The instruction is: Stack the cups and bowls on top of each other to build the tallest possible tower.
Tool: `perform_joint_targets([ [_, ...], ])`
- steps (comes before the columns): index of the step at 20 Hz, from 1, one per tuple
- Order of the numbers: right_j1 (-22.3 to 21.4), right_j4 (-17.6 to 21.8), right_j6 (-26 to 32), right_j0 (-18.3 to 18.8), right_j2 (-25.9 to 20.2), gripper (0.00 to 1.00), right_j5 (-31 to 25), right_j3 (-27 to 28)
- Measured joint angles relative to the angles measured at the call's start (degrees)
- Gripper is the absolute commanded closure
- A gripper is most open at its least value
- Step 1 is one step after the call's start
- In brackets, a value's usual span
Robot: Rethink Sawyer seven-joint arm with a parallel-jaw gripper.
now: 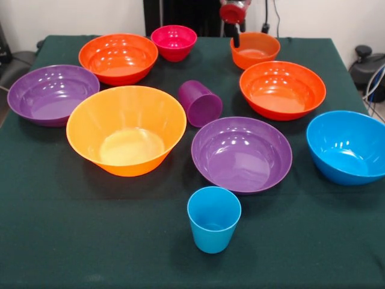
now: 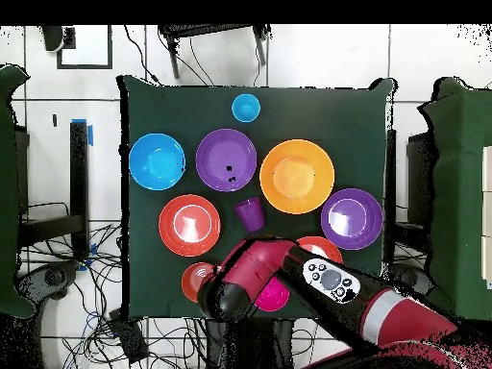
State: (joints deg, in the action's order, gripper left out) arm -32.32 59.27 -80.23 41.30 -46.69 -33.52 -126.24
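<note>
while hand [image 1: 236,36] hangs over small orange plastic bowl [image 1: 255,49], grip state unclear, purple plastic tumbler [image 1: 200,103] lies tipped on table [image 1: 90,241].

Dark green tablecloth [image 1: 72,241]. Large deep bowl [image 1: 126,129]: orange, yellowish inside. Two bowls [image 1: 242,154] [image 1: 53,94]: purple. Two bowls [image 1: 283,90] [image 1: 118,58]: red-orange. Bowl at table edge [image 1: 348,146]: blue. Small bowls: magenta [image 1: 174,42], orange [image 1: 255,50]. Cups: light blue [image 1: 213,219], purple [image 1: 200,103]. Arm [image 2: 384,312]: red and black.
</note>
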Motion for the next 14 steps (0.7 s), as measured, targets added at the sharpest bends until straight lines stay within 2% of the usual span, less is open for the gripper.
perform_joint_targets([
  [10,-3.4,-1.2,0.0,1.1,-1.8,0.00,0.0,-4.7],
  [14,-4.9,-1.3,0.0,3.3,-2.8,0.00,0.0,-5.6],
])
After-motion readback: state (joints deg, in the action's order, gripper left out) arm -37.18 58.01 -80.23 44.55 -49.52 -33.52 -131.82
